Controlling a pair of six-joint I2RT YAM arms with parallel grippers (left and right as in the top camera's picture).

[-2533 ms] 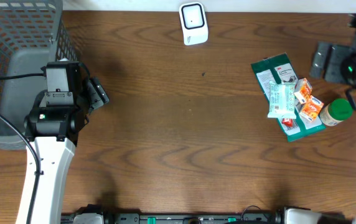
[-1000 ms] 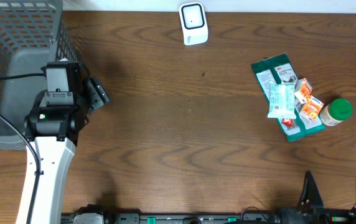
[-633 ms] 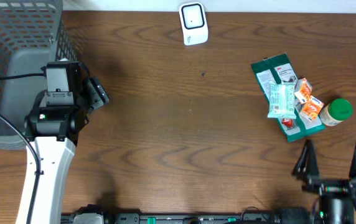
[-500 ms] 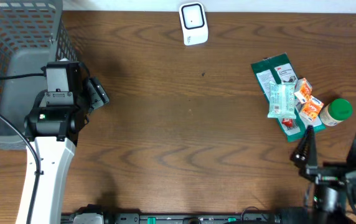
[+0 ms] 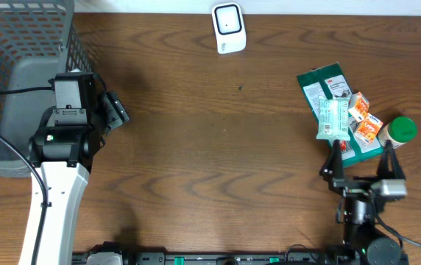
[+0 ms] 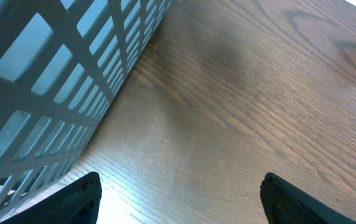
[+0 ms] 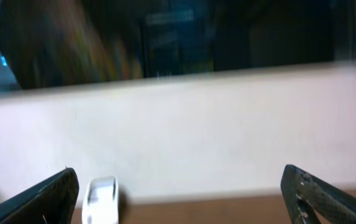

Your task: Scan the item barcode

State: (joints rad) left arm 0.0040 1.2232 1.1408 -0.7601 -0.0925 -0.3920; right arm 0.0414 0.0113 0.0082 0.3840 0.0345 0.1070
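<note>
The items lie in a pile at the right of the table: a green package (image 5: 329,87), a white-green pouch (image 5: 333,118), small orange boxes (image 5: 365,126) and a green-lidded jar (image 5: 400,131). A white barcode scanner (image 5: 227,28) stands at the far edge; it shows blurred in the right wrist view (image 7: 100,200). My right gripper (image 5: 362,158) stands open just in front of the pile, its fingertips high above the table, holding nothing. My left gripper (image 5: 115,110) is open over bare wood beside the basket, empty in the left wrist view (image 6: 181,202).
A grey wire basket (image 5: 19,66) fills the far left corner, and its mesh wall (image 6: 53,81) lies close to the left gripper. A white wall (image 7: 178,137) rises behind the table's far edge.
The right arm moved down and leftward from the far right of the table to the near side of the pile, jaws wide throughout. The left arm has not moved.
</note>
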